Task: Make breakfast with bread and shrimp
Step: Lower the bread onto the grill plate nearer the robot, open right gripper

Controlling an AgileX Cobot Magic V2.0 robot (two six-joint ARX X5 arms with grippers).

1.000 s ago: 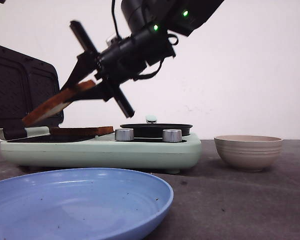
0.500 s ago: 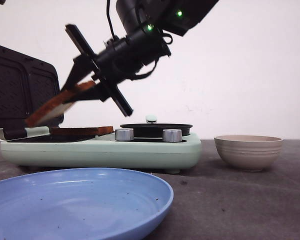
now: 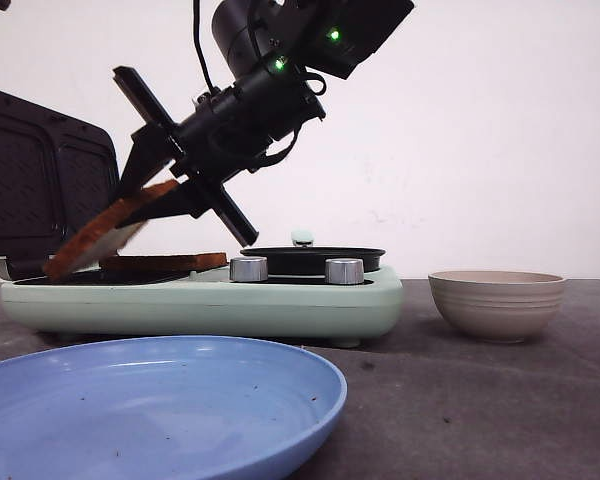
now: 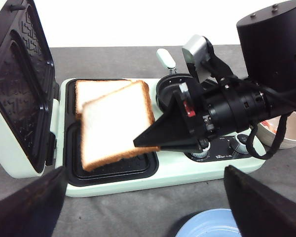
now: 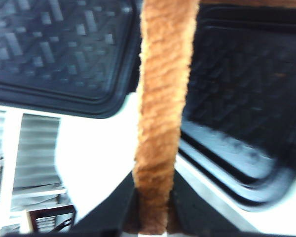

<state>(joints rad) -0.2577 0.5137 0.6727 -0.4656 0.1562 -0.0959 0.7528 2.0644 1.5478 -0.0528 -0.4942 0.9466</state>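
Note:
My right gripper (image 3: 163, 196) is shut on one edge of a toast bread slice (image 3: 98, 236) with a golden-brown crust. The slice hangs tilted, its low end just over the near black baking plate (image 4: 138, 165) of the mint-green sandwich maker (image 3: 200, 300). A second bread slice (image 4: 94, 91) lies flat on that plate's far half, partly under the held slice (image 4: 116, 123). In the right wrist view the crust (image 5: 163, 98) is pinched between the fingers. My left gripper (image 4: 145, 206) is open and empty above the table in front of the maker. I cannot make out the shrimp.
The maker's ridged lid (image 3: 40, 180) stands open at the left. A small black pan (image 3: 310, 258) and two silver knobs (image 3: 248, 268) occupy its right half. A beige bowl (image 3: 495, 300) stands to the right. A blue plate (image 3: 160, 400) lies in front.
My right gripper has swung left and down with the bread slice. The slice's low end now hangs closer to the baking plate. The slice on the plate has not moved.

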